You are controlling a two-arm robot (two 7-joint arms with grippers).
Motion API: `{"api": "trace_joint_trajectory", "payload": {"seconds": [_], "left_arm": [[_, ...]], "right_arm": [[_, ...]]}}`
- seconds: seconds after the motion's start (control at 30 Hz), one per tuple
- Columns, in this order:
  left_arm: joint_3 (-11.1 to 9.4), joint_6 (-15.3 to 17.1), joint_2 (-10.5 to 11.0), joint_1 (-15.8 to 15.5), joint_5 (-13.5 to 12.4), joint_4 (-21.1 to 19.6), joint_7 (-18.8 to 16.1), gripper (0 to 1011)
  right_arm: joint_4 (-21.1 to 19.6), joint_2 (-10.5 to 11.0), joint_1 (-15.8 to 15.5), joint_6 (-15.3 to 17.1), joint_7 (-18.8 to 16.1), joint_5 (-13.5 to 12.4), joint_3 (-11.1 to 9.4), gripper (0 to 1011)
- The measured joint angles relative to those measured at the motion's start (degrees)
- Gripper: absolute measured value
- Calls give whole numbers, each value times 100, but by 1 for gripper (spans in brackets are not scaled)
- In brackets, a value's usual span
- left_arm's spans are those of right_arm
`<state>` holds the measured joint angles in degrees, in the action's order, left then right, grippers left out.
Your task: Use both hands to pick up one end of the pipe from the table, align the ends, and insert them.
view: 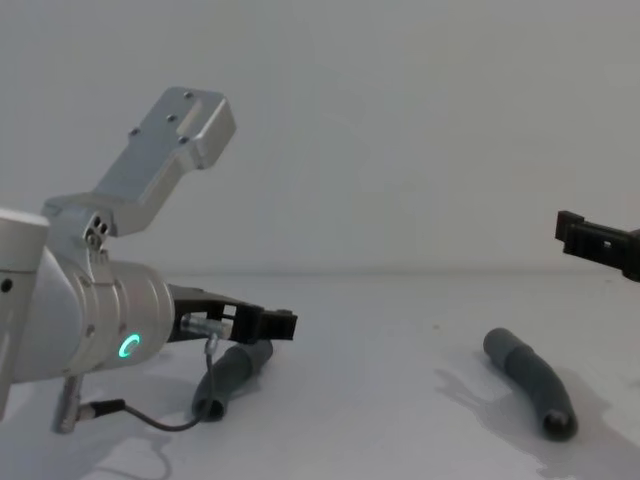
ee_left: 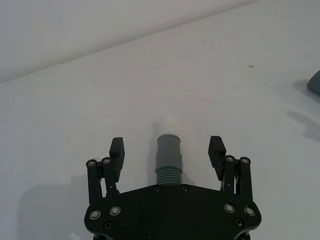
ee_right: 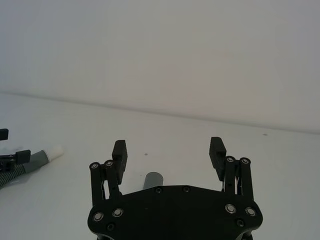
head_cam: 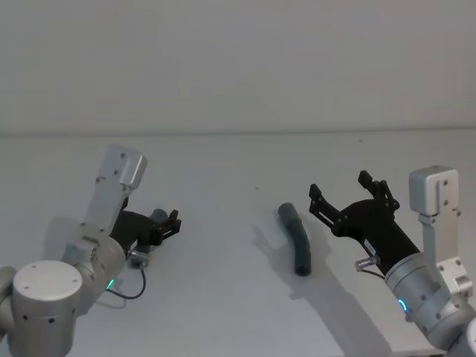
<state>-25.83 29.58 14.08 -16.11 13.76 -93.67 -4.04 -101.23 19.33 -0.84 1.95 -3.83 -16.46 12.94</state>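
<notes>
Two dark-grey ribbed pieces of the pipe lie on the white table point(head_cam: 223, 297). One piece point(view: 232, 375) rests at the left, its smooth cuff point(ee_left: 168, 152) ending in a white tip point(ee_left: 170, 121). My left gripper point(ee_left: 167, 146) is open, low over this piece, with a finger on each side of the cuff and not touching it. The other piece point(head_cam: 296, 238) lies curved at centre right, its socket cuff point(ee_right: 154, 179) showing just under my right gripper point(ee_right: 169, 147). That gripper point(head_cam: 343, 195) is open, raised above the table to the right of this piece.
The table's far edge meets a plain pale wall point(head_cam: 238, 67). The left arm's cable point(view: 150, 420) hangs in a loop above the table beside the left piece. Bare table lies between the two pieces.
</notes>
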Motion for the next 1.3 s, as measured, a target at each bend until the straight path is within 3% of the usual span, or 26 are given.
{"api": "trace_joint_trajectory", "payload": {"seconds": [0.47,1.17,1.3], "left_arm": [[135,198,-39,-5,95,147,160,1001],[185,228,-152,-91,134,504,361,1001],[176,231,-173,-100,110,534,375,935]], "right_arm": [[0,0,0,0,0,0,0,1000],[0,0,0,0,0,0,0,1000],[0,0,0,0,0,0,0,1000]]}}
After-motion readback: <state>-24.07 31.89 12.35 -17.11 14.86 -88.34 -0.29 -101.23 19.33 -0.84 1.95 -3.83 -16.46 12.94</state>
